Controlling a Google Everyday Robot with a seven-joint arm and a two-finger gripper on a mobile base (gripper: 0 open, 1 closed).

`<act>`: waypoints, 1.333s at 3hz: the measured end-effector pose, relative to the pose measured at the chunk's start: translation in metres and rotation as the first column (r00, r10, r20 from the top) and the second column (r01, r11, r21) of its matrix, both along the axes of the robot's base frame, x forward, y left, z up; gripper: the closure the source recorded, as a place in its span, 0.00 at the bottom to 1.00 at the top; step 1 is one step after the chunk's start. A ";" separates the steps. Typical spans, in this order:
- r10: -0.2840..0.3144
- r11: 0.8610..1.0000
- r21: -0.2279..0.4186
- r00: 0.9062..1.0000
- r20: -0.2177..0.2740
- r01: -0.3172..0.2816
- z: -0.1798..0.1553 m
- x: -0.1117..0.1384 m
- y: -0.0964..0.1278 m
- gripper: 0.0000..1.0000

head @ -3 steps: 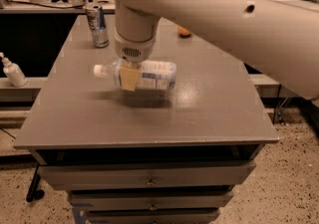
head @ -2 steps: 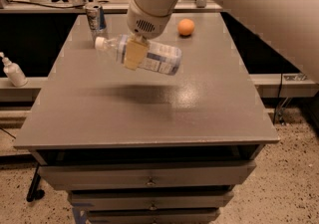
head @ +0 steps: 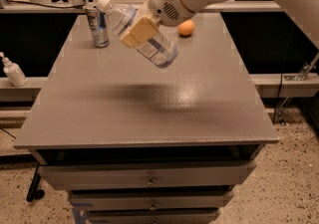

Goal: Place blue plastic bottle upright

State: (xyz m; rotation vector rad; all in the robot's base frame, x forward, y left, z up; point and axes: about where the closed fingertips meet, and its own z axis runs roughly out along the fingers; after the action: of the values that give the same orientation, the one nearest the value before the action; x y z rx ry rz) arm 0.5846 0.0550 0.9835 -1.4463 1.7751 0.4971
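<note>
The blue plastic bottle (head: 149, 44) is clear with a white cap and a pale blue-and-white label. It hangs in the air above the grey table (head: 144, 113), tilted, with its cap up to the left and its base down to the right. My gripper (head: 139, 31) is shut on the bottle's middle, a tan finger pad (head: 140, 31) showing across it. The white arm reaches in from the upper right.
A slim silver-blue can (head: 98, 25) stands at the table's back left, close to the bottle's cap. An orange ball (head: 186, 28) lies at the back centre. A small white pump dispenser (head: 13, 71) stands on a shelf to the left. Drawers sit below the tabletop.
My gripper has lifted the bottle off the table and tilted it from lying flat to cap-up at a slant. The arm has swung back and up.
</note>
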 end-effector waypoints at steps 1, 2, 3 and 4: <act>-0.003 0.968 0.253 1.000 0.001 0.003 0.015 -0.014 0.016 1.00; -0.015 0.896 0.443 1.000 -0.005 0.016 0.020 -0.029 0.026 1.00; -0.037 0.805 0.591 0.999 -0.020 0.042 0.008 -0.039 0.030 1.00; -0.035 0.743 0.668 0.999 -0.005 0.029 -0.008 -0.048 0.038 1.00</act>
State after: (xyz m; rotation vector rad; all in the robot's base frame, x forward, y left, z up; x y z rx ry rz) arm 0.5364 0.0932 0.9754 -0.8924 1.3833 0.9931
